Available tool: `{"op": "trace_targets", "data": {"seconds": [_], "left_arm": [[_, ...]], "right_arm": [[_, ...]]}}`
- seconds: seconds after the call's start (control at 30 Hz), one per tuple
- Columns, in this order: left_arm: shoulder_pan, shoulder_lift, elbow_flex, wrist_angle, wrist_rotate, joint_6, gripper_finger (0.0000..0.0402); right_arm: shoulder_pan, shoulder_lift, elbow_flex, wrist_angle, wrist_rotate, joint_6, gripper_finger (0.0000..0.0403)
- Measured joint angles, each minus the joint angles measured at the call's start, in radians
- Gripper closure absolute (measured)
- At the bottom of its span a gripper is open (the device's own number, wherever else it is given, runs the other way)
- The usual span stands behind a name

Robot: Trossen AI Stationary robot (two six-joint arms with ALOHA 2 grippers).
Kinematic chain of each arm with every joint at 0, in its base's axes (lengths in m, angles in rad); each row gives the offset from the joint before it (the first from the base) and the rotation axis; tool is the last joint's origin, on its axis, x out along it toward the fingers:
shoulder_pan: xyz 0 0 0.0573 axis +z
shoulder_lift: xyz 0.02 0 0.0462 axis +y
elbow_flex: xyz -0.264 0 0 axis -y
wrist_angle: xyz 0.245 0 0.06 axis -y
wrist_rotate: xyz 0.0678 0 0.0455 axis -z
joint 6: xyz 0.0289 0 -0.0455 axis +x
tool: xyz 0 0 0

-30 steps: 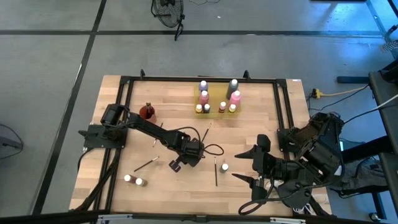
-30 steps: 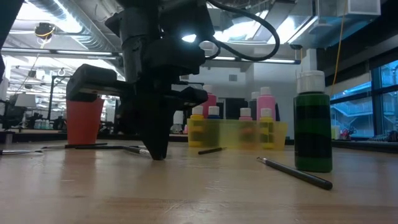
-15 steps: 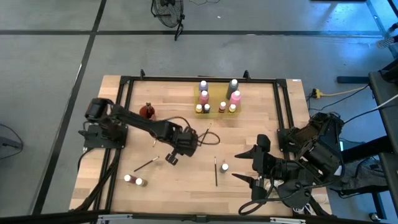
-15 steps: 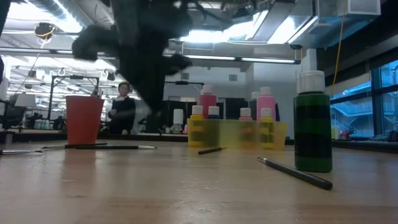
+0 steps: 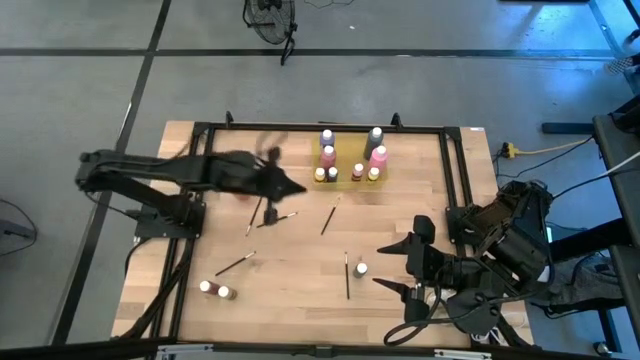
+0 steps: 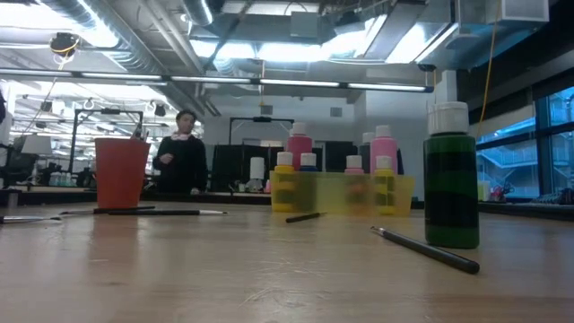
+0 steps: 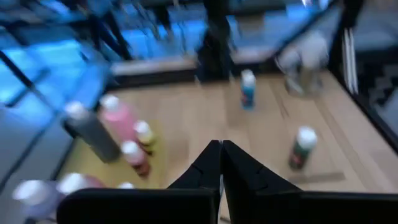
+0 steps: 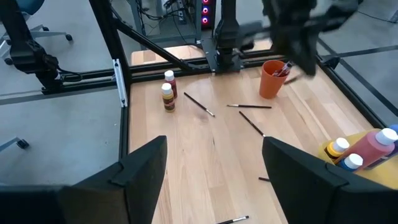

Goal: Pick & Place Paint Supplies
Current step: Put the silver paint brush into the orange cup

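Wooden table carries the paint supplies in two sorts: bottles packed upright in a yellow tray at the far edge — likely the collecting spot — and brushes scattered flat across the middle, with a green bottle standing alone and two small bottles near the front-left edge. Left gripper hangs raised beside an orange cup, jaws pressed shut with a thin paintbrush between them. Right gripper waits front-right, jaws wide and empty — open boards lie between.
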Motion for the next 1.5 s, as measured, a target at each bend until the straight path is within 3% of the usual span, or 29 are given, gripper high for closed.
{"op": "trace_targets", "data": {"seconds": [0.47, 0.67, 0.9, 1.2, 1.5], "left_arm": [[0.041, -0.550, -0.444, 0.285, -0.329, -0.099, 0.0399], [0.041, -0.743, -0.549, 0.302, -0.455, -0.085, 0.0399], [0.041, -0.881, -0.669, 0.256, -0.525, -0.129, 0.0399], [0.041, -1.024, -0.864, 0.387, -0.526, -0.162, 0.0399], [0.041, -1.159, -0.933, 0.327, -0.612, -0.178, 0.0399]], "right_arm": [[0.000, 0.000, 0.000, 0.008, -0.006, -0.007, 0.0135], [0.000, 0.000, 0.000, 0.009, -0.001, -0.007, 0.0135], [-0.003, 0.000, 0.000, 0.009, 0.013, -0.011, 0.0135], [-0.011, 0.000, 0.000, 0.011, 0.037, -0.030, 0.0135], [-0.015, 0.000, 0.000, 0.013, 0.036, -0.041, 0.0135]]}}
